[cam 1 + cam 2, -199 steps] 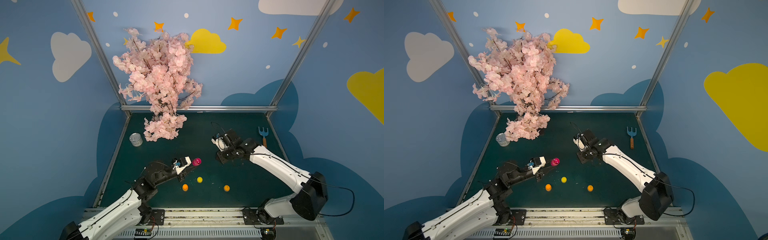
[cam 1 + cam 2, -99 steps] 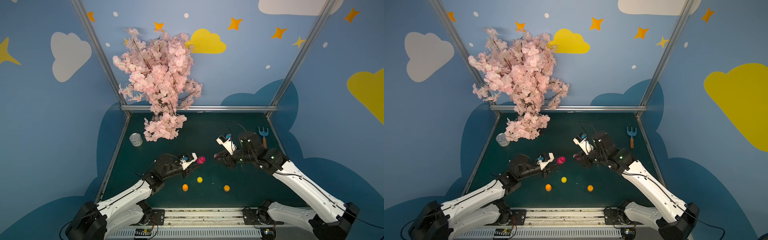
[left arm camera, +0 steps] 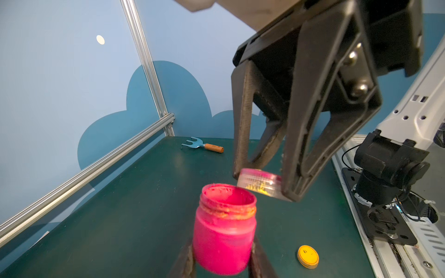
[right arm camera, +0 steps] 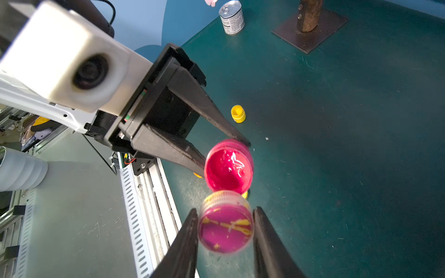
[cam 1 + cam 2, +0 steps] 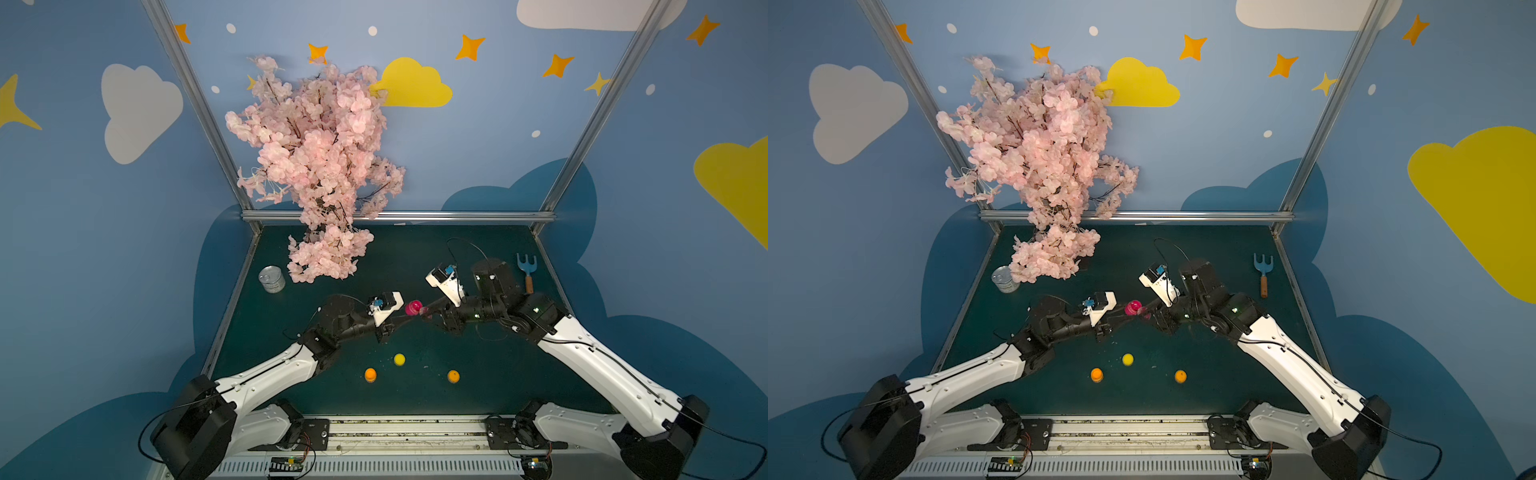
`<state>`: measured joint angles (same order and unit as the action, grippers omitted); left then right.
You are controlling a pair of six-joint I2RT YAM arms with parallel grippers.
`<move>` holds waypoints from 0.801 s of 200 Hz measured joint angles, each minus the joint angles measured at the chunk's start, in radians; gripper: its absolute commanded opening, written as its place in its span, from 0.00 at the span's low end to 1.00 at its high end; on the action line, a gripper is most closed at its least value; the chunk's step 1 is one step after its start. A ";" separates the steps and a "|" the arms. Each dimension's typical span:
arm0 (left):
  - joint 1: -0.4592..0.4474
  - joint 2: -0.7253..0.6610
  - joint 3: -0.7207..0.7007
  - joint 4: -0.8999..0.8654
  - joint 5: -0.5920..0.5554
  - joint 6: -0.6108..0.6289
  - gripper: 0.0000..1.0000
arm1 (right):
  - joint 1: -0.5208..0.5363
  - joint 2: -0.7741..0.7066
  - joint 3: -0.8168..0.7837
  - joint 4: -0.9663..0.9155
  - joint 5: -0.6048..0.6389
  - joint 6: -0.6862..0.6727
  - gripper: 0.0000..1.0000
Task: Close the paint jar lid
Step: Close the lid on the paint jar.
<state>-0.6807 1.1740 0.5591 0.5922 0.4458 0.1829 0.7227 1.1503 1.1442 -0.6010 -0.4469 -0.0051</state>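
Your left claw is clamped on the body of the pink paint jar, holding it up off the tabletop, roughly over the middle. The jar's mouth is wide open, with yellowish crust on the threads. Your right claw is pinched on the clear lid, which is smeared pink and yellow inside. The lid hangs tilted just beside the jar's rim, on the right-edge side, not on it yet. Can't tell if they touch.

Near the front edge sit a yellow lid, an orange jar and an orange lid. There's a tin can by the left edge and a blue garden fork by the right edge.
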 measured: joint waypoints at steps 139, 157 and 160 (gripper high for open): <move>0.006 0.025 0.035 -0.040 0.040 0.004 0.24 | 0.001 0.053 0.034 0.044 -0.001 -0.015 0.34; 0.006 0.025 0.035 -0.045 0.043 0.004 0.23 | 0.002 0.056 0.034 0.045 -0.001 -0.019 0.34; 0.006 0.025 0.035 -0.046 0.044 0.004 0.23 | 0.003 0.057 0.034 0.045 -0.002 -0.019 0.34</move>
<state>-0.6743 1.1992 0.5945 0.5465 0.4900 0.1871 0.7254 1.2072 1.1786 -0.5564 -0.4488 -0.0242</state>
